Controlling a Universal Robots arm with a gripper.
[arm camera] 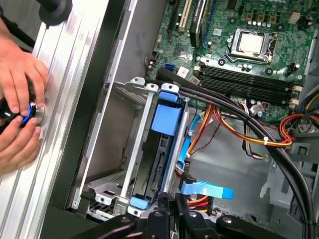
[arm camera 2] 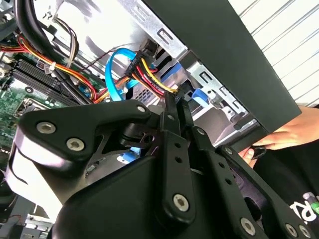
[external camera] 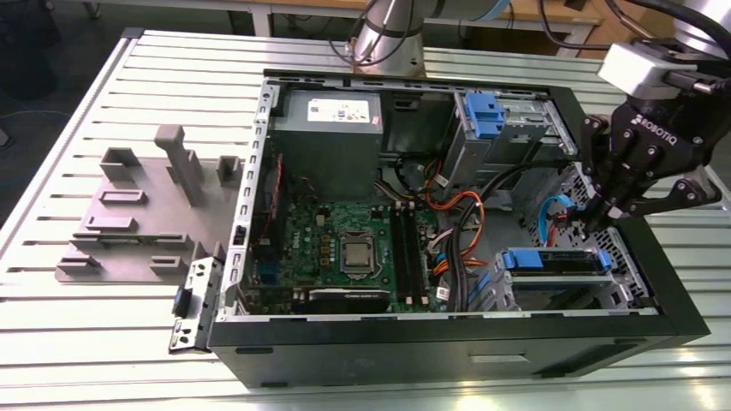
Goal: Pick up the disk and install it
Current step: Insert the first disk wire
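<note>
- Right now we see the black multi-link gripper [external camera: 603, 214] hanging inside the open black desktop computer case [external camera: 457, 342], near the case wall on the exterior view's right.
- We see its fingers [arm camera 2: 175, 117] drawn close together in the second wrist view, most likely with something thin between them; the jaws are narrow.
- Just below the fingertips, in the exterior view, sits the disk [external camera: 556, 261], a flat drive framed by a blue plastic carrier, lying in the metal drive cage [arm camera: 132, 149] at the case's near corner.
- We see the same disk [arm camera: 164, 122] in the first wrist view, slotted edge-on between the cage's silver rails, its blue tab facing away from the gripper [arm camera: 172, 199].
- Close beside the fingertips runs a bundle of red, yellow and black power wires [arm camera 2: 149, 74] and a light blue flat data cable [arm camera 2: 112, 69]; we cannot tell whether the fingers touch them.
- Beyond the disk from the gripper lies the green motherboard [arm camera: 239, 45] with its silver processor socket [arm camera: 250, 42].
- Outside the case wall, a person's hands [arm camera: 20, 104] rest on the ribbed aluminium table [arm camera: 65, 99], holding a small dark object.
- Across the case from the gripper, a grey plastic fixture block [external camera: 143, 210] stands on the table.
</note>
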